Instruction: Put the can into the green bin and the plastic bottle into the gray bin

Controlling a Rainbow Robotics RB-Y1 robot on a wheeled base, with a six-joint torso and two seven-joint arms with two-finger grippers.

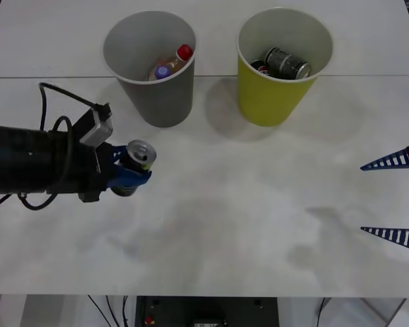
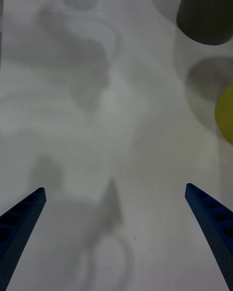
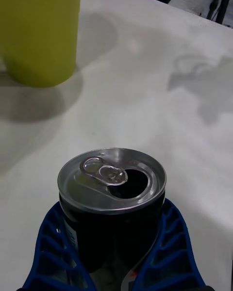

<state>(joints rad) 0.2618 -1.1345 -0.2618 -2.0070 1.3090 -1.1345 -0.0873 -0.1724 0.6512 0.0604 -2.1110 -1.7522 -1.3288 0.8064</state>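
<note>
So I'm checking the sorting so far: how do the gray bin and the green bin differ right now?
The gray bin stands on the robot's left, the green bin to its right. The gray bin holds bottles with red and purple caps, while the green bin holds a dark can. Both are upright tapered cups of similar size at the table's far side.

Green bin — whole, clear in the front view.

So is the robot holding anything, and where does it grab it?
Yes. The left gripper holds the can upright, its blue fingers wrapped around the can's sides below the rim. The right gripper is open and holds nothing.
</note>
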